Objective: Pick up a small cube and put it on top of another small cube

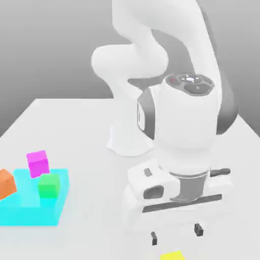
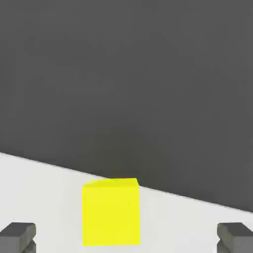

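1. I see one white table [image 1: 76,122] carrying everything, with the arm's base planted toward its far side.
2. One white arm [image 1: 177,117] bends down over the table's near edge, wrist pointing down.
3. One cyan tray-like block [image 1: 30,210] lies at the exterior view's left.
4. My gripper [image 1: 176,234] hangs with its two dark fingertips [image 1: 198,229] spread wide, nothing between them, just above the yellow cube.
5. Four small cubes in all, one of each colour: the yellow cube [image 2: 110,212] sits flat on the table near its edge, square to the hand, no long axis; the magenta cube [image 1: 38,163] sits at the tray's far edge, with the green cube [image 1: 49,185] and the orange cube [image 1: 6,184] near it.
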Motion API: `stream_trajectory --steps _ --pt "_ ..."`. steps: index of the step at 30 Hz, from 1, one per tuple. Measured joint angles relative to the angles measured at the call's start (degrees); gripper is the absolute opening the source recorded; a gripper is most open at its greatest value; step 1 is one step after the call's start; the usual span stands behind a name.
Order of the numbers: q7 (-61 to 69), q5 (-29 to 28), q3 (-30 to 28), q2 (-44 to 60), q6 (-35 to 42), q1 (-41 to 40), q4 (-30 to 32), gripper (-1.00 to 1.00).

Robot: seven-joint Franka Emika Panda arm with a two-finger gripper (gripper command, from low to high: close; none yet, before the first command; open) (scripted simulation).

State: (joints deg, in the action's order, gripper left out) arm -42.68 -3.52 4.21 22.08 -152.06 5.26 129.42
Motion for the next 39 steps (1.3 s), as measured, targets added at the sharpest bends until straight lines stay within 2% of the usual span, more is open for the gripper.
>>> stream_trajectory --steps 3,4,11,15,22,25,27,33,39 --pt "-0.5 -0.7 -0.6 6.2 -4.4 0.6 -1.2 0.0" --pt "-0.6 -0.9 -0.9 8.0 -5.8 0.8 -1.6 -1.0" --pt "-0.7 -1.0 -0.9 8.3 -6.0 0.8 -1.7 -1.0" --pt "0.0 -0.1 0.0 1.4 -0.7 0.1 -0.1 -1.0" --pt "6.8 -4.4 -7.4 -13.1 4.7 -7.0 8.4 -1.0" --pt "11.0 -5.2 -10.4 -19.3 6.6 -12.4 12.4 -1.0" --pt "14.2 -5.0 -11.9 -23.3 7.8 -17.0 15.1 -1.0" --pt "25.8 -2.2 -18.0 -34.0 11.0 -21.6 23.1 -1.0" --pt "30.1 1.7 -19.8 -26.3 0.9 -21.3 25.9 -1.0"
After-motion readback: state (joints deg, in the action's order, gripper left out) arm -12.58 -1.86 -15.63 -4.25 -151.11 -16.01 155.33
